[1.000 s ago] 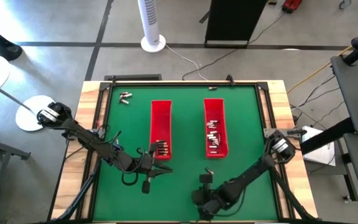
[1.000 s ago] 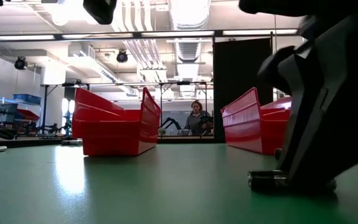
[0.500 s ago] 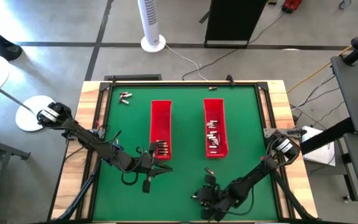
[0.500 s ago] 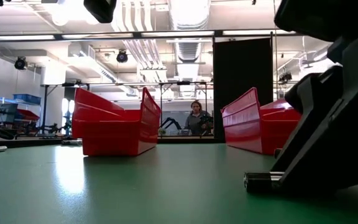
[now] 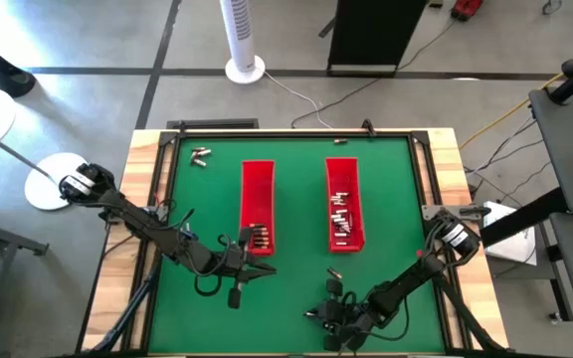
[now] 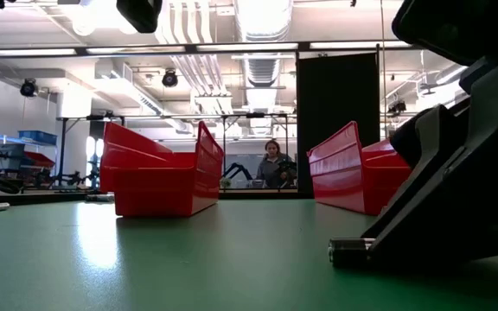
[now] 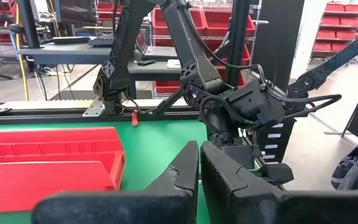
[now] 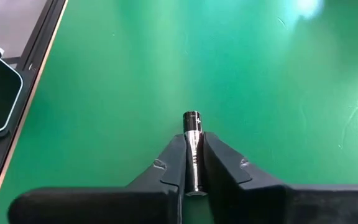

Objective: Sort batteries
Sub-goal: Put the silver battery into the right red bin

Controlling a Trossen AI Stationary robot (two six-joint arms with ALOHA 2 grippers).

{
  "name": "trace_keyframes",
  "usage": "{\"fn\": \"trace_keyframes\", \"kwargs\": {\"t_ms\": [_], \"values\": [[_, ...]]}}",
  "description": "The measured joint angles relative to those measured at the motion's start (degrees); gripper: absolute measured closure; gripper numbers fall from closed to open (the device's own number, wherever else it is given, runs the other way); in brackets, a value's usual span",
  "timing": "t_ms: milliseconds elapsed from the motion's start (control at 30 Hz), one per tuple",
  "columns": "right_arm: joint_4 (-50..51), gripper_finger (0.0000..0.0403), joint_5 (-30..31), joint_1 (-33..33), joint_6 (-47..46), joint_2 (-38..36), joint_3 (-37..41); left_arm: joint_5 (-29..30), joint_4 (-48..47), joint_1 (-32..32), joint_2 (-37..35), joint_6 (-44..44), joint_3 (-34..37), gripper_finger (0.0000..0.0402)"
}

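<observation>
On the green table [image 5: 207,199], two long red trays [image 5: 258,207] stood side by side with batteries [image 5: 342,214] in them, a few more lying loose at a far corner. Near the front edge, the right gripper [image 8: 192,177] was clenched on a single battery [image 8: 192,149] low over the mat. The left gripper [image 7: 199,168], fingers pressed shut and empty, hung by the left tray's near end.

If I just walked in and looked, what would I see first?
Probably the two long red trays lying side by side in the middle of the green table, with little batteries inside them. Then the right gripper down at the table's near edge, pinching one small battery between its fingers. The left gripper waits, shut, by the near end of the left tray.
</observation>
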State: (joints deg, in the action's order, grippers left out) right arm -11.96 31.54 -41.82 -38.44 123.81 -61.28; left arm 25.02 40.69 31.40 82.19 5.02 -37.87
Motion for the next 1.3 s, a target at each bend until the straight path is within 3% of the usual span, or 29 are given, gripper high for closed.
{"fn": "trace_keyframes", "kwargs": {"t_ms": [400, 867, 1067, 1200, 1300], "values": [[2.18, 0.0372, -1.54, 0.09, 1.32, -3.44, -0.47, 0.0, 0.0, 0.0, 0.0, 0.0, 0.0, 0.0402], [18.92, 0.0373, -1.08, 0.18, 5.37, -20.96, -0.27, -0.02, -0.08, 0.0, 0.35, 0.02, 0.02, 0.0402], [35.16, 0.0374, 1.07, 1.05, 7.53, -32.42, -2.52, -0.04, -0.37, 0.0, 0.35, 0.02, 0.02, 0.0402], [52.22, 0.0374, 5.6, 2.79, 4.39, -38.5, -3.35, -0.04, -0.42, 0.0, 0.35, 0.02, 0.04, 0.0402], [59.58, 0.0374, 6.52, 5.31, 2.27, -42.09, -3.14, -0.04, -0.48, 0.0, 0.35, 0.02, 0.04, 0.0402]]}}
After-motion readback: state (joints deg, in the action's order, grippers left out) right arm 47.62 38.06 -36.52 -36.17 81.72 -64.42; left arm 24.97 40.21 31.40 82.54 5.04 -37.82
